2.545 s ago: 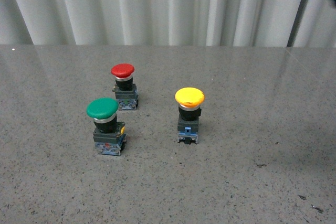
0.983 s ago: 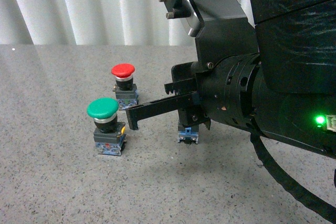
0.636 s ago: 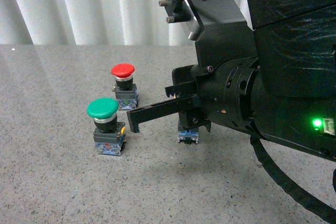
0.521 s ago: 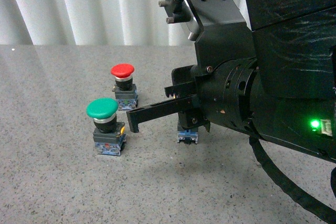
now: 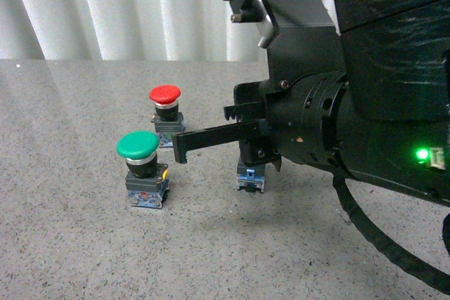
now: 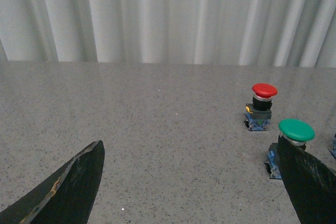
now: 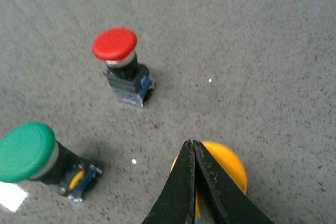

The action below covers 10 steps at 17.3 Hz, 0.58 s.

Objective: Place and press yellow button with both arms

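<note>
The yellow button stands upright on the grey table. In the front view only its blue-grey base shows beneath my right arm. In the right wrist view its yellow cap lies directly behind the fingertips. My right gripper is shut and empty, its jaws pressed together, and it reaches over the cap; I cannot tell whether it touches. My left gripper is open and empty, low over bare table, to the left of the buttons. It is out of the front view.
A green-capped button stands left of the yellow one, also in the left wrist view and right wrist view. A red-capped button stands behind it. White curtains hang behind the table.
The right arm, out of view 2.5 s ago, has come in over the yellow button and hides its cap. In the last half second its shut fingers rose slightly.
</note>
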{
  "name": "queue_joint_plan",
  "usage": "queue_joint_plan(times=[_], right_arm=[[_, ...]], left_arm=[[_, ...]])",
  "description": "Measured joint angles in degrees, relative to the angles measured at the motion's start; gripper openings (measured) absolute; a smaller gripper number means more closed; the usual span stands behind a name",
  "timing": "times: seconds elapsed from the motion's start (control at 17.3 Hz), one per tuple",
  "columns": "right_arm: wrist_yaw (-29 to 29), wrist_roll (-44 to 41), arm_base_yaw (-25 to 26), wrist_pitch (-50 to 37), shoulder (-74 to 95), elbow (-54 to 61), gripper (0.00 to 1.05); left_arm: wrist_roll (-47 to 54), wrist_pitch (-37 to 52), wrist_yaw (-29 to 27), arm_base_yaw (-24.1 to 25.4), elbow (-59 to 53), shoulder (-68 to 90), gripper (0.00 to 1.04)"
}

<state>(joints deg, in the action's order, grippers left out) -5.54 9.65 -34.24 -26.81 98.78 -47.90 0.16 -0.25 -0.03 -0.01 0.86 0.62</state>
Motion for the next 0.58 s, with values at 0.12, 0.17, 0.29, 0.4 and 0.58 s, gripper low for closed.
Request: queue_joint_plan(times=[0.12,0.17,0.29,0.4,0.58], right_arm=[[1.2,4.2,0.7,-6.3,-2.9,0.7,0.02],[1.7,6.8,1.0,-9.9,-6.3,0.5,0.02],[3.4,10.0,1.7,-12.1,-11.2,-0.2,0.02],[3.8,11.2,3.3,-9.0,-14.4,1.0,0.02],[3.4,11.6,5.5,-4.2,-28.2,8.1,0.02]], left_arm=[[0.0,0.0,0.0,0.0,0.0,0.0,0.98],[0.0,0.0,0.0,0.0,0.0,0.0,0.98],[0.0,0.0,0.0,0.0,0.0,0.0,0.98],[0.0,0.0,0.0,0.0,0.0,0.0,0.98],[0.0,0.0,0.0,0.0,0.0,0.0,0.98]])
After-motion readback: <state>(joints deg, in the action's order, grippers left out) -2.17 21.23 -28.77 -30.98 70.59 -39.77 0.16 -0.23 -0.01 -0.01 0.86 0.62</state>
